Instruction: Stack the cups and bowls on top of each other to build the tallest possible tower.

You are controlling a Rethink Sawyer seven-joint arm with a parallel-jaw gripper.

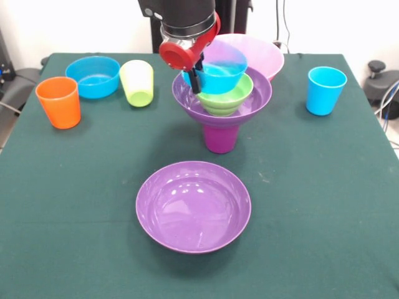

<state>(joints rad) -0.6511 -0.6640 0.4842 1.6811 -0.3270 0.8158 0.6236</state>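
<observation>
Tower [221,106]: stands just past the counter's middle, toward twelve o'clock; a purple cup [220,137] at the base carries a wide purple bowl [262,93], then a small green bowl [227,99], with a small blue bowl [221,73] tilted just over it.
Hand [198,80]: at the blue bowl's rim on its nine o'clock side, one dark finger visible against the wall; whether it is clamped or apart I cannot tell.
Done: three pieces stacked.
Left, nearest first: pink bowl [265,53] just behind the tower; second purple bowl [193,205] at six o'clock; lime green cup [137,82], second blue bowl [93,76] and orange cup [58,101] at ten o'clock; light blue cup [325,90] at two o'clock.
Counter [324,205]: green cloth.
Progress: judged under halfway, six pieces loose.
</observation>
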